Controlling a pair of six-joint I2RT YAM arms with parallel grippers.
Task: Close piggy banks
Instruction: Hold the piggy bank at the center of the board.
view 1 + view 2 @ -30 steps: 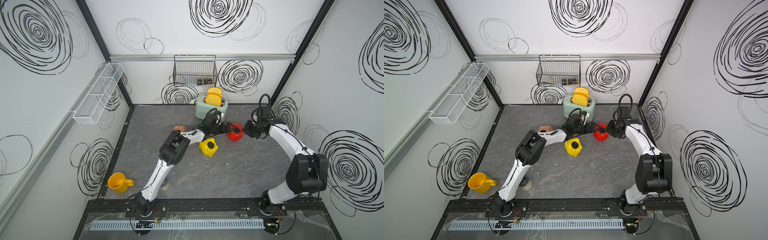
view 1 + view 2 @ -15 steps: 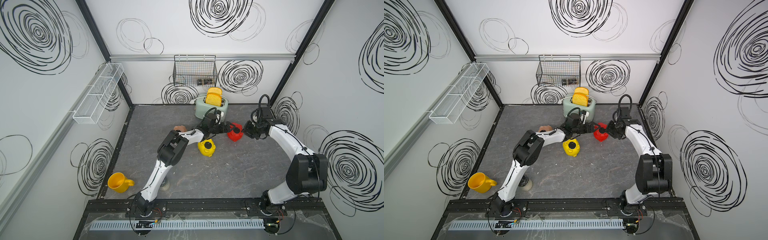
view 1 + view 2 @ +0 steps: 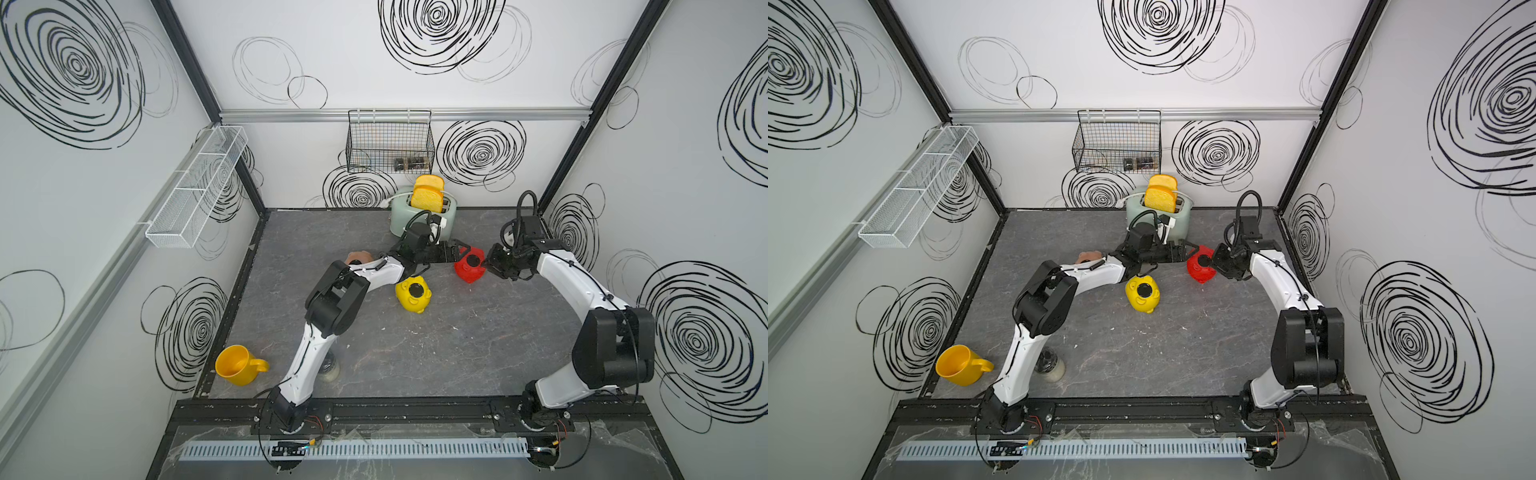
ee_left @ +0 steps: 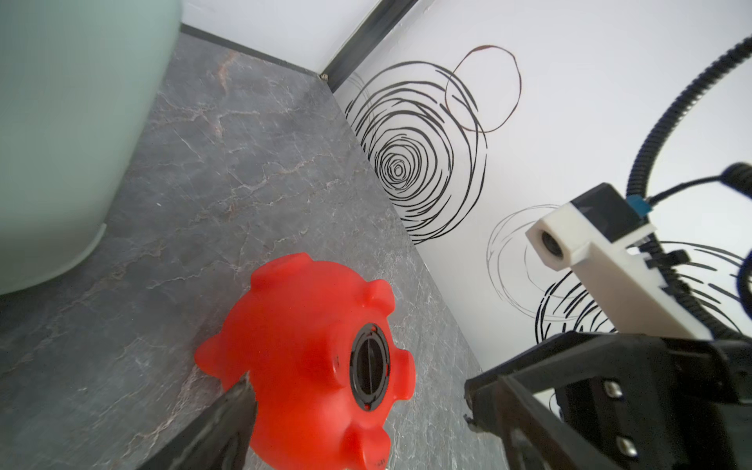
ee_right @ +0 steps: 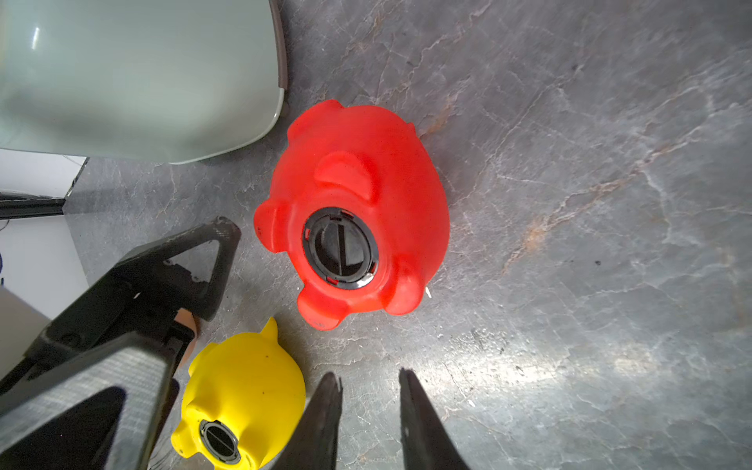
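Two plugs look seated; the pink one I can't check.

The red piggy bank [image 5: 358, 191] lies belly-up just in front of the toaster [image 3: 401, 216], its black plug [image 5: 341, 248] sitting in the hole. The yellow piggy bank [image 3: 412, 294], a little farther out from the toaster, looks plugged too. The pale pink piggy bank [image 3: 358, 257] is mostly hidden behind my left arm, so I can't judge it. My left hand [image 3: 460, 252] stands wide and empty beside the red one; my right hand [image 5: 367, 372] is narrow, gripping nothing. The toaster crowds the red one closely, but the table [image 3: 457, 353] away from the toaster is open.
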